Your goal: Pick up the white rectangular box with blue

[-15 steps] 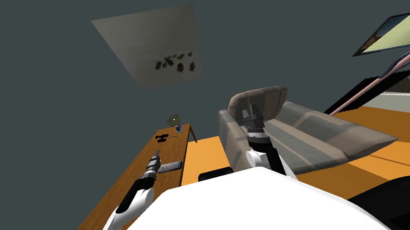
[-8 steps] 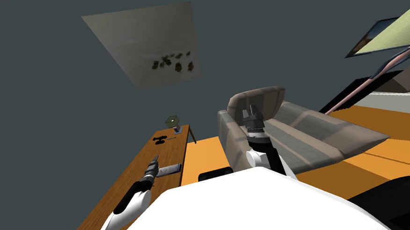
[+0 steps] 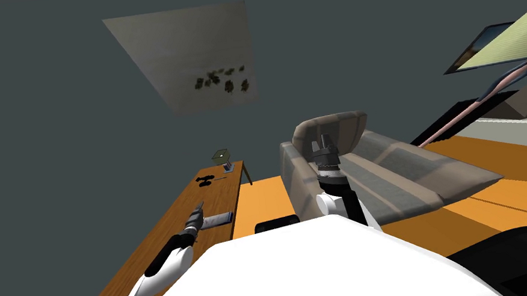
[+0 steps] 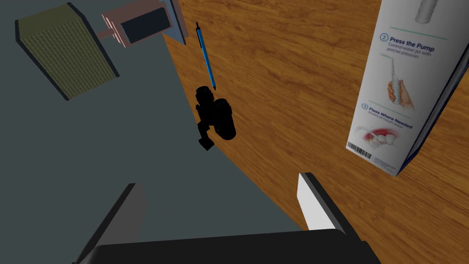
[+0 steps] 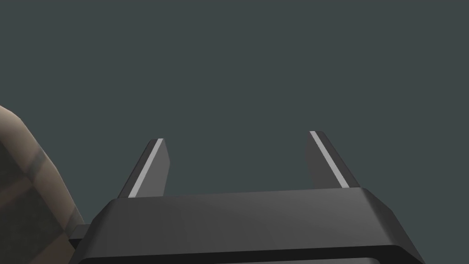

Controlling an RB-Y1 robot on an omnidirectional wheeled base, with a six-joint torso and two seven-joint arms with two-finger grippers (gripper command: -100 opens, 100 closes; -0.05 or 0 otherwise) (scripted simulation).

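The white rectangular box (image 4: 407, 87) with dark blue sides and printed pictures lies flat on the long wooden table (image 4: 293, 91). In the head view it is a small grey slab (image 3: 218, 219) near the table's right edge. My left gripper (image 3: 199, 208) hovers over the table just left of the box, open, with nothing between its fingers (image 4: 316, 206); the box lies off to one side of them, apart. My right gripper (image 3: 323, 144) is raised in front of the sofa, open and empty (image 5: 238, 137).
A black object (image 4: 215, 117) and a blue pen (image 4: 206, 57) lie farther along the table, with a small boxy item (image 3: 221, 155) at its far end. A grey-brown sofa (image 3: 379, 168) stands to the right across an orange floor (image 3: 261, 198).
My left arm has drawn back and slightly left along the table, beside the box. The head camera has shifted a little. The right arm has not moved.
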